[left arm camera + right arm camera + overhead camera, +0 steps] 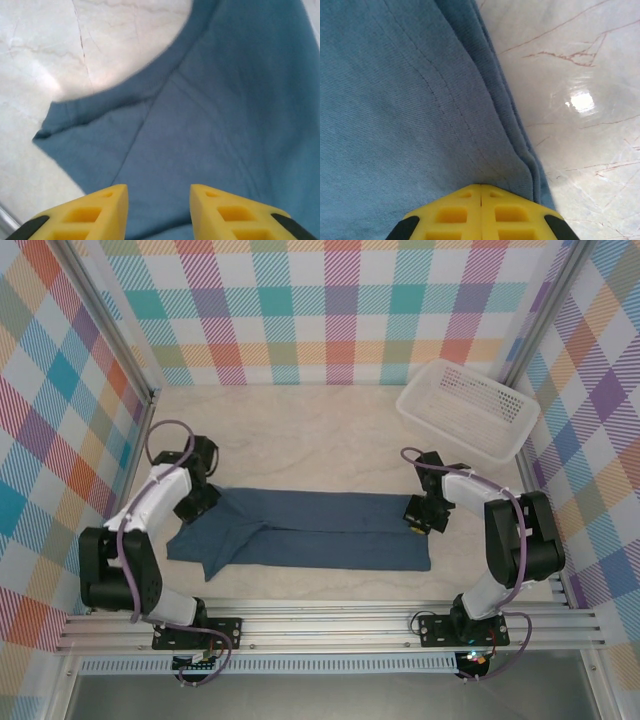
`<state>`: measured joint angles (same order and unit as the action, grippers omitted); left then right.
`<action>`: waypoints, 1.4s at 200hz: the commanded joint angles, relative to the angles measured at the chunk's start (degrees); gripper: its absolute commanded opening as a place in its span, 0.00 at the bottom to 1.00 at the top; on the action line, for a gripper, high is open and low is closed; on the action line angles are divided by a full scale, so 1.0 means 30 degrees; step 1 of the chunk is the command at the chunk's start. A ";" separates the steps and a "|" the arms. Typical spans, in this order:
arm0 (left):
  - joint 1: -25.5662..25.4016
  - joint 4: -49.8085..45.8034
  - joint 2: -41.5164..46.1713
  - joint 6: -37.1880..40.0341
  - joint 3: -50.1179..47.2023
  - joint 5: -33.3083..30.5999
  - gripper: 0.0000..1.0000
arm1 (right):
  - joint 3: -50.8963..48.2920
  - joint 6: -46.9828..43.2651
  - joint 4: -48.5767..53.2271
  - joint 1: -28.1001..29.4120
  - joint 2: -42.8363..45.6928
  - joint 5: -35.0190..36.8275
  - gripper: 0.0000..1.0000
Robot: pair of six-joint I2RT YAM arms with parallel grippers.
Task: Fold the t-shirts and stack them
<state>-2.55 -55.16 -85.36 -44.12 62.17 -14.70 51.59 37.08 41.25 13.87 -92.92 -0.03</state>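
1. Lengthwise, the dark teal t-shirt [310,530] lies as a long folded band across the marbled table [320,440], between the two arms.
2. The left gripper [159,195] hangs over the collar end, jaws apart, holding nothing; it probably has to close on every layer.
3. The right gripper [480,192] sits midway along the hem, fingers pressed together; whether cloth is pinched, I cannot tell.
4. Lifting both ends level should keep the edges aligned.
5. Bare table lies beyond the shirt; the white basket [445,432] stands well apart, far right.
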 commanded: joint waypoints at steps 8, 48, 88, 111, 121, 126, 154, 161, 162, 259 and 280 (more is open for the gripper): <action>0.2492 0.2653 -0.2276 0.1867 0.2545 0.2468 0.39 | 0.0502 -0.0360 0.0467 -0.0024 0.0052 0.0394 0.07; 0.3762 0.4888 -0.4926 0.2295 0.4750 0.3833 0.41 | 0.2425 -0.0987 0.0496 -0.0027 0.0469 0.0573 0.13; 0.4126 0.2665 -0.7712 0.2486 0.6842 0.3686 0.35 | 0.4168 -0.0553 -0.0119 -0.0067 -0.1535 0.0648 0.14; 0.4198 0.2100 -0.8224 0.2139 0.7115 0.2973 0.30 | 0.5299 -0.0146 -0.0003 -0.0104 -0.2688 0.1052 0.14; 0.4204 0.1542 -0.8498 0.1957 0.7436 0.2495 0.30 | 0.5710 -0.0034 0.0133 -0.0123 -0.3155 0.1277 0.15; 0.4213 0.1274 -0.8636 0.1857 0.7563 0.2317 0.30 | 0.5916 0.0002 0.0144 -0.0126 -0.3399 0.1381 0.15; 0.4217 0.0735 -0.8725 0.1356 0.7754 0.1722 0.35 | 0.6683 0.0265 0.0467 -0.0141 -0.4405 0.1866 0.15; 0.4218 0.0938 -0.8665 0.1347 0.7591 0.1763 0.36 | 0.6759 0.0336 0.0539 -0.0156 -0.4571 0.2016 0.15; 0.4218 0.0975 -0.8651 0.1347 0.7569 0.1764 0.37 | 0.6759 0.0336 0.0539 -0.0156 -0.4571 0.2016 0.15; 0.4748 0.1655 -1.0594 0.1055 0.8222 0.1692 0.00 | 0.6779 -0.0604 0.1054 -0.0312 -0.6064 0.3925 0.13; 0.5043 0.1221 -1.1290 0.1493 0.9410 0.1329 0.00 | 0.6724 -0.0634 0.1248 -0.0425 -0.6342 0.4084 0.11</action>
<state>10.35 -49.08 -117.51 -40.23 85.93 -7.33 71.68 36.34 42.17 13.43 -109.12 8.88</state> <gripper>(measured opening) 0.051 0.122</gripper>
